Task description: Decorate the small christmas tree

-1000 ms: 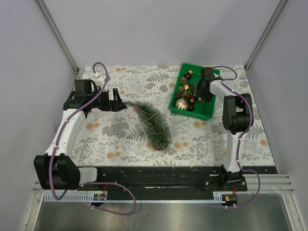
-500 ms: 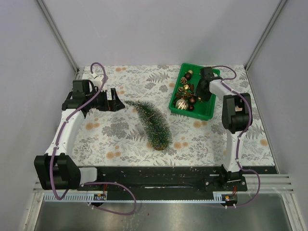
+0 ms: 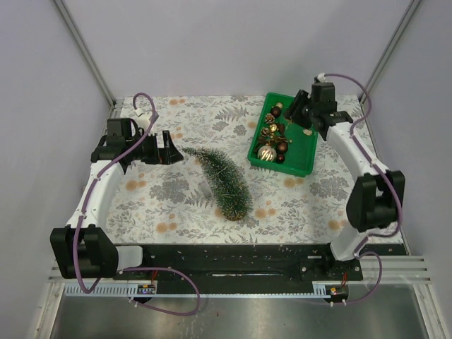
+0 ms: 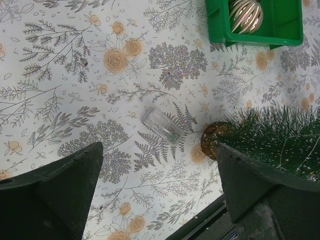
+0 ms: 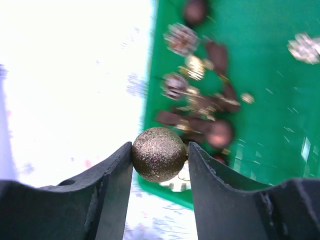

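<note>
Counter (image 3: 176, 205): nothing on it has shifted in the last second. All the motion is your right arm, which has swung up and out of the green bin (image 3: 279, 167). The left arm hasn't moved.

Small christmas tree (image 3: 226, 180) lies on its side mid-counter, tip toward the left arm, wooden disc base (image 4: 212, 140) toward the near edge. Bristles are dark green with frosted tips, and no ornaments are on it yet.

The bin sits back right with baubles and cones inside.

Left end effector (image 4: 159, 147) is spread wide and holds nothing. Right end effector (image 5: 160, 150) is above the bin, clamped on a glittery gold ball (image 5: 159, 154).

My read: the pick is done and the carry to the tree is next. The tree probably needs standing up first.

A small clear plastic piece (image 4: 162, 125) lies near the base.
</note>
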Tool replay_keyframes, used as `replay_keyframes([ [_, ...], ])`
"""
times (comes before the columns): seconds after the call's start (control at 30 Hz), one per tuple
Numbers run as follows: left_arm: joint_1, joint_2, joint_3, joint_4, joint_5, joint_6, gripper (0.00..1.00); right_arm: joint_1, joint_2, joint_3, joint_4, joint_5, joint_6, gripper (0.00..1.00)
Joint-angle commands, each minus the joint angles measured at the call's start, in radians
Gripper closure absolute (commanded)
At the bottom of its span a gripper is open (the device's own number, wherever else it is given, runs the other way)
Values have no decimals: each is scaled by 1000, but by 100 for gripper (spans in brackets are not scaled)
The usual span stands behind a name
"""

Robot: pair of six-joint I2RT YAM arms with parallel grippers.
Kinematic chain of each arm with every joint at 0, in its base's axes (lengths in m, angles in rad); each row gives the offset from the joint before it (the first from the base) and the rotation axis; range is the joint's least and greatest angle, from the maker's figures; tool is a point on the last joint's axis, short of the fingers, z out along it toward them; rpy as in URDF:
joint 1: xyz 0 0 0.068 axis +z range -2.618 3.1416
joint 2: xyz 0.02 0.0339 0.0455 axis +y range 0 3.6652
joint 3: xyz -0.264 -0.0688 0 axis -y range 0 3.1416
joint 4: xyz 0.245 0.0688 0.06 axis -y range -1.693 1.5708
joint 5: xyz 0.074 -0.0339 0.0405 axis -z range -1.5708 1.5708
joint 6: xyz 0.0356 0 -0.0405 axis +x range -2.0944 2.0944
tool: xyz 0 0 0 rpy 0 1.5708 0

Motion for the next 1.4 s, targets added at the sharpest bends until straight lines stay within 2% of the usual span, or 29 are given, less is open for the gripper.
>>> replay_keyframes([
  [0.0,6,-15,6,24,28,-2,1,80,-203,26,178,-181,23,83],
  [0.27,6,-24,4,27,31,-5,1,310,-314,138,247,-324,55,85],
  [0.5,6,-24,0,27,37,-4,1,445,-331,184,291,-346,103,85],
  [0.8,6,-21,3,27,40,-4,1,637,-298,276,299,-366,28,84],
  [1.27,6,-15,4,26,38,-10,1,748,-222,319,305,-369,-3,83],
  [1.37,6,-13,4,27,35,-8,1,777,-190,370,259,-344,-34,83],
])
